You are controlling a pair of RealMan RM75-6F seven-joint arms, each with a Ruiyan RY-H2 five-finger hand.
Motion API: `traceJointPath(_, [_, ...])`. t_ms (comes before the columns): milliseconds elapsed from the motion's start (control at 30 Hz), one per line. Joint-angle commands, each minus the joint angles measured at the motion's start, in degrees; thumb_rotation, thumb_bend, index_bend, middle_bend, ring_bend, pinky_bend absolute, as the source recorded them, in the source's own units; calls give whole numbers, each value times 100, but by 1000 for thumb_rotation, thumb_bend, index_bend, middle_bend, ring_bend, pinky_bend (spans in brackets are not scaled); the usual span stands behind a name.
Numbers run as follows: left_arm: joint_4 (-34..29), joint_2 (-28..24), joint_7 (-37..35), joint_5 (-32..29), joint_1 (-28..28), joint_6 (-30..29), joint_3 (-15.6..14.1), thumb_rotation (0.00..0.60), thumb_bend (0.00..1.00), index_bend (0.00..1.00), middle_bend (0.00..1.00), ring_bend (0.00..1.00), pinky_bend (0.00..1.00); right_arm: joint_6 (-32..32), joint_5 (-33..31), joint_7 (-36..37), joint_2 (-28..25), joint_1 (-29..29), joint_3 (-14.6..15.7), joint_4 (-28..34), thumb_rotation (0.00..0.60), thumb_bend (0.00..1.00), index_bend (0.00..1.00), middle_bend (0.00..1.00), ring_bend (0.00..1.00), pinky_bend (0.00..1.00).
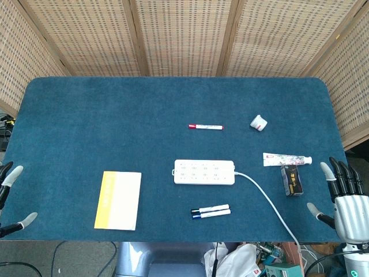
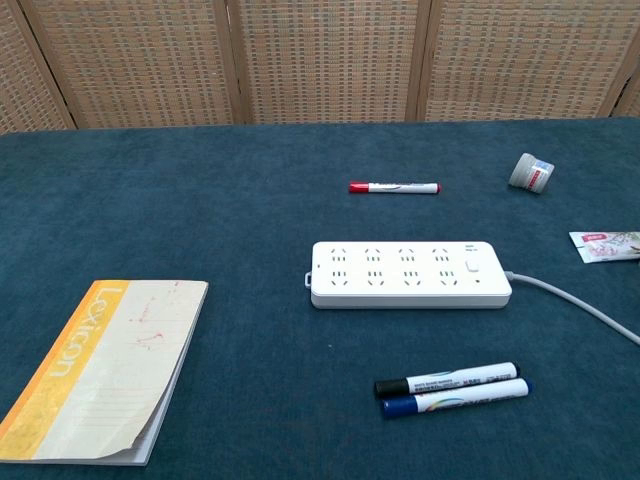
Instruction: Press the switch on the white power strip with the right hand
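Observation:
The white power strip (image 1: 204, 172) (image 2: 410, 273) lies flat in the middle of the blue table, its cable (image 1: 268, 203) running off to the front right. Its switch (image 2: 472, 266) sits at the strip's right end, near the cable. My right hand (image 1: 345, 196) hangs at the table's right front edge, fingers spread, holding nothing, well to the right of the strip. My left hand (image 1: 8, 199) shows only as fingertips at the left edge, apart and empty. Neither hand appears in the chest view.
A red marker (image 1: 206, 126) lies behind the strip; black and blue markers (image 1: 210, 212) lie in front. A yellow-and-white notebook (image 1: 119, 199) is front left. A small white jar (image 1: 259, 122), a tube (image 1: 286, 158) and a dark box (image 1: 292, 180) lie between strip and right hand.

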State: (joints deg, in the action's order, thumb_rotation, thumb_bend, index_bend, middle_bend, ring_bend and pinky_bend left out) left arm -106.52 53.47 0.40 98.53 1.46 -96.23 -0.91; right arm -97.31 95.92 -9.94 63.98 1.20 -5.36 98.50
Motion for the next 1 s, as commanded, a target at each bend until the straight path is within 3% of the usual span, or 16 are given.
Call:
traceJointPath(33, [2,6,5,-9,-3,9,4,600,16,0,0,0,0,7,11,-2,2,1,6,8,600,0,0,0,0,0])
traceJointPath(233, [-9,12,-8,-31,-6,4,25,600,16,0,0,0,0,236,-102,199,-26,67,38,10,600,0,0,0,0,0])
traceJointPath(433, [-57,27,89,-210,-65,141,88,600,16,0,0,0,0,1009,-138,194,-92,533,-10,-4,600,0,0,4,0,29])
traceJointPath(467, [-53,34,126,-260,-81,189,97,600,16,0,0,0,0,1309,-129,189,-174,713,-20,88,600,0,0,22,13,74])
traceJointPath(500, [-57,38,147,-280,-94,211,108,600,16,0,0,0,0,1480,-152,217,-226,823,-44,156,600,0,0,84,80,195])
traceJointPath(567, [-74,42,185,-310,-109,237,123,600,16,0,0,0,0,1720,-155,287,-270,991,-73,253,600,36,0,295,306,491])
traceJointPath(633, [-96,52,241,-349,-127,269,142,600,16,0,0,0,0,2075,-174,396,-314,1227,-105,375,600,171,0,546,576,784])
traceJointPath(733, [-162,66,350,-409,-163,336,169,600,16,0,0,0,0,2615,-288,524,-300,1613,-205,484,600,424,6,729,764,980])
traceJointPath(833, [-193,77,416,-494,-193,406,192,600,16,0,0,0,0,3161,-501,270,-179,1993,-321,453,600,635,92,809,840,1000])
traceJointPath(1000, [-278,66,464,-738,-276,560,279,600,16,0,0,0,0,4550,-1432,-264,335,2807,-473,192,600,781,219,827,864,1000])
